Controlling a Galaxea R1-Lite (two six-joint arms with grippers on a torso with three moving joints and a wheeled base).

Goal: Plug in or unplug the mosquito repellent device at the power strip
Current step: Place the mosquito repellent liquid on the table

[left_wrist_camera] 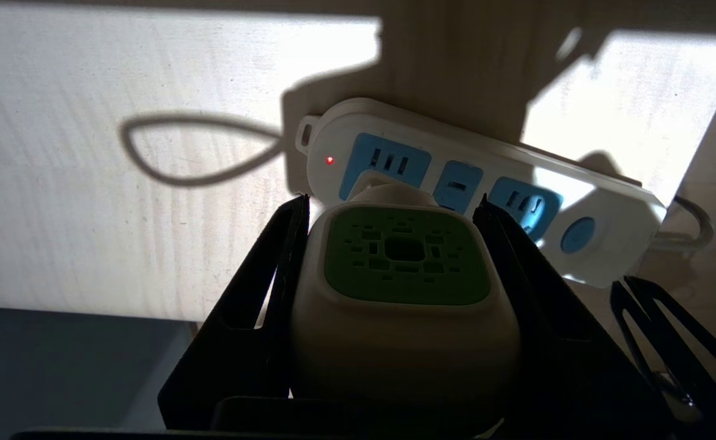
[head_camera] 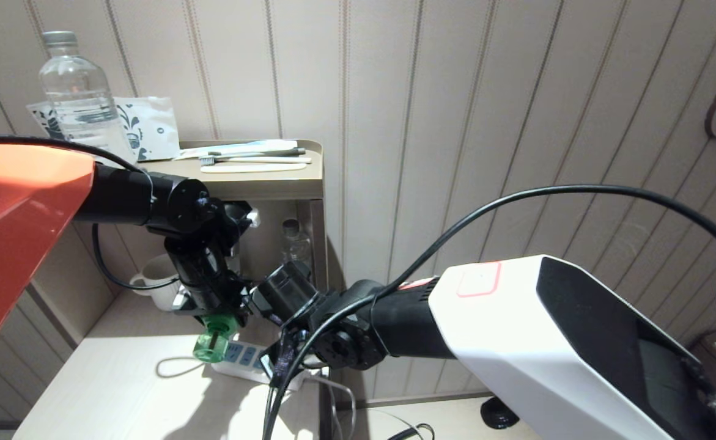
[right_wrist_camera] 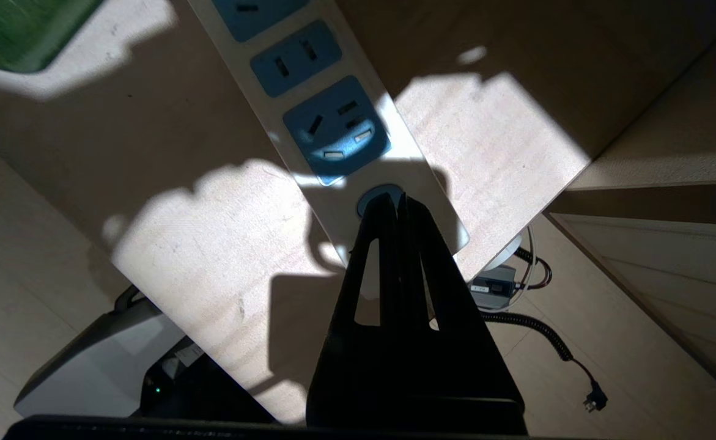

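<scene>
On the tabletop point(head_camera: 119, 391) lies the power strip point(left_wrist_camera: 602, 211). The left gripper point(left_wrist_camera: 394, 244) has its jaws clamped on the mosquito repellent device point(left_wrist_camera: 403, 293), held above the strip's end socket; whether it is seated cannot be told. The right gripper point(right_wrist_camera: 397, 205), jaws closed empty, moves above the strip's round switch point(right_wrist_camera: 373, 197). Only the left wrist view shows a lit red indicator point(left_wrist_camera: 329, 160).

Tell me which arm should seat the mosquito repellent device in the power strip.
Left. The left gripper already clamps the mosquito repellent device just above the power strip. The right gripper, fingers shut, is moving over the strip's button end.
</scene>
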